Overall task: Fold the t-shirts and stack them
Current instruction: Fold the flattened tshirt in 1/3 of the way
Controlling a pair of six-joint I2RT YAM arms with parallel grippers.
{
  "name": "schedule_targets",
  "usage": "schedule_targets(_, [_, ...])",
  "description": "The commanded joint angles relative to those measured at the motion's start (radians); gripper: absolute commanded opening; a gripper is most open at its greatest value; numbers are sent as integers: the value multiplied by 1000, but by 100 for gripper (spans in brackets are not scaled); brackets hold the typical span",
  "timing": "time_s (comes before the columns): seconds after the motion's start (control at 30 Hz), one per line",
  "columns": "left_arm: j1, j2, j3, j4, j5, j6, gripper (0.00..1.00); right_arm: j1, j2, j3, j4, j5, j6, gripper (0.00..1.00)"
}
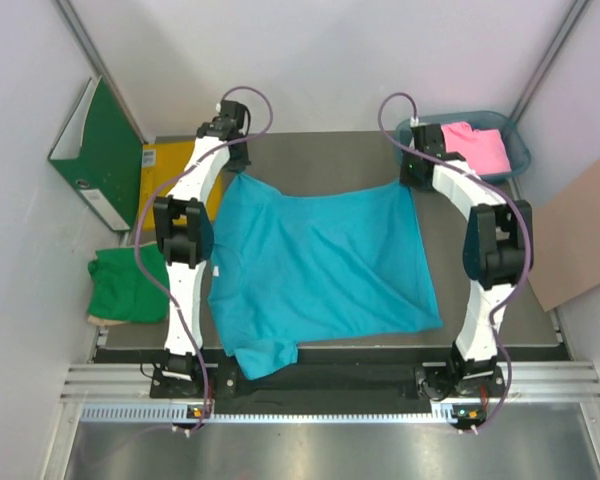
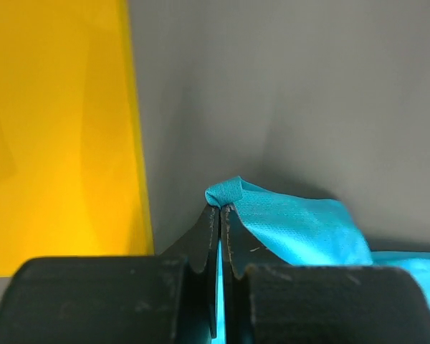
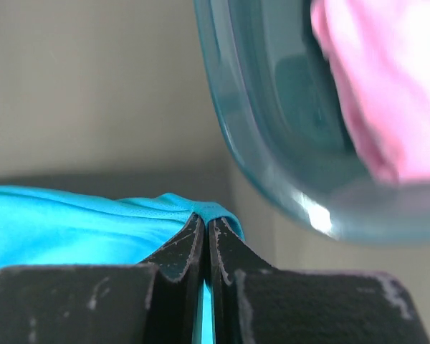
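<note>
A turquoise-blue t-shirt [image 1: 320,265] lies spread over the middle of the table, its far edge stretched between both arms. At the far left corner my left gripper [image 1: 238,172] is shut on that cloth, and a fold of the blue t-shirt [image 2: 287,218] bulges out past the tips of the left gripper [image 2: 220,208]. At the far right corner my right gripper [image 1: 412,180] pinches the blue hem [image 3: 93,222], which wraps over the tips of the right gripper [image 3: 205,217]. A bright green t-shirt [image 1: 128,286] lies crumpled at the left. A pink t-shirt [image 1: 477,146] sits in the bin.
A teal plastic bin [image 1: 518,150] stands at the back right, its rim [image 3: 272,172] close to my right gripper. A yellow envelope [image 1: 162,190] and a green binder [image 1: 100,150] lie at the back left. A brown cardboard sheet [image 1: 580,235] leans at the right.
</note>
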Motion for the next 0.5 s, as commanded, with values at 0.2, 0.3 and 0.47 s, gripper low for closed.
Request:
schedule_targets(0.2, [22,-223,-45,85,-30,-52,0,1,-62,134,-22,-5,25,0])
schedule_targets(0.3, [22,-323,-178,71,-41,-71,0,1,-131,58,-51,-6,28,0])
schedule_targets(0.47, [22,-479,-395,13,-44,-109,0,1,-242,-84,-88,-8,53,0])
